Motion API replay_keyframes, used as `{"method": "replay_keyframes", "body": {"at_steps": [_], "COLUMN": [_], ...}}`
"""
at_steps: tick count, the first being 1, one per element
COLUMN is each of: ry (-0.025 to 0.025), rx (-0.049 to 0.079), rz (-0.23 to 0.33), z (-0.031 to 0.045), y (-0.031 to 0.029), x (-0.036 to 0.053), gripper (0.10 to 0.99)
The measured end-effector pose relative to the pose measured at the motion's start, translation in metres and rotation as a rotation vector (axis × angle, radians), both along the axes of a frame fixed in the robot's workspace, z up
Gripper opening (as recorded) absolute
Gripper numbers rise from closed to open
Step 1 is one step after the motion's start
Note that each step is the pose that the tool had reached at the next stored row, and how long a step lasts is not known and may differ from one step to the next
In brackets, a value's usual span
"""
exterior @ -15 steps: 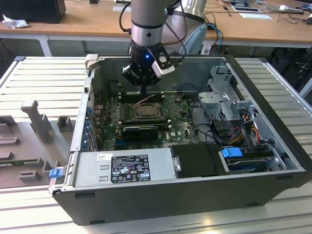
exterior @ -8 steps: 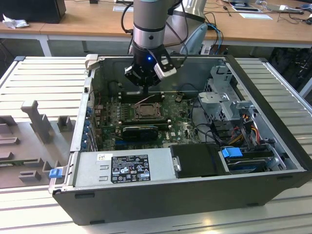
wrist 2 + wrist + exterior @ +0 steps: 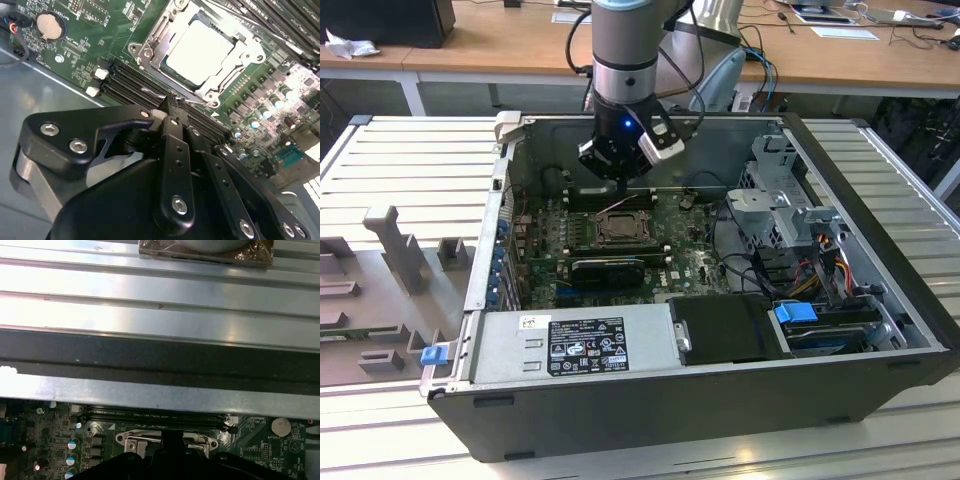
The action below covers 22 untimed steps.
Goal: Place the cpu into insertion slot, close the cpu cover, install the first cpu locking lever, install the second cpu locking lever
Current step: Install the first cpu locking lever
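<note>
Fingers pressed together, just beside cpu cover, cpu beneath

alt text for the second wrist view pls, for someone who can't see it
The black gripper, fingers together, is just beside a thin wire lever at the edge of the insertion slot. The cpu sits inside under the closed cpu cover, on the green circuit board.

Grey-and-silver arm, blue light at wrist, black cables alongside; matte black gripper linkage studded with silver screws.
</note>
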<state>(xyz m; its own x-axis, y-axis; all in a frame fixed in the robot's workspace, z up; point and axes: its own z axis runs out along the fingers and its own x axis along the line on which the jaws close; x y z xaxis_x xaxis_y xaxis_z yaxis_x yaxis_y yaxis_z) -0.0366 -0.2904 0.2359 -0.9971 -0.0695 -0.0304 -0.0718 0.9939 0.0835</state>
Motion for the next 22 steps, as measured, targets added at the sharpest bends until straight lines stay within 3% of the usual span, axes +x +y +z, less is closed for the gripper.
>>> {"method": "replay_keyframes", "body": {"at_steps": [4, 13, 20, 22], "ry": [0.0, 0.0002, 0.0002, 0.0001], "rx": [0.017, 0.018, 0.018, 0.017], "rz": [0.0, 0.0, 0.0, 0.0], "z": [-0.0041, -0.0169, -0.0308, -0.0316], "y": [0.0014, 0.0033, 0.0034, 0.0035], "x": [0.0017, 0.0145, 0.0165, 0.0174], "gripper": [0.106, 0.106, 0.106, 0.106]}}
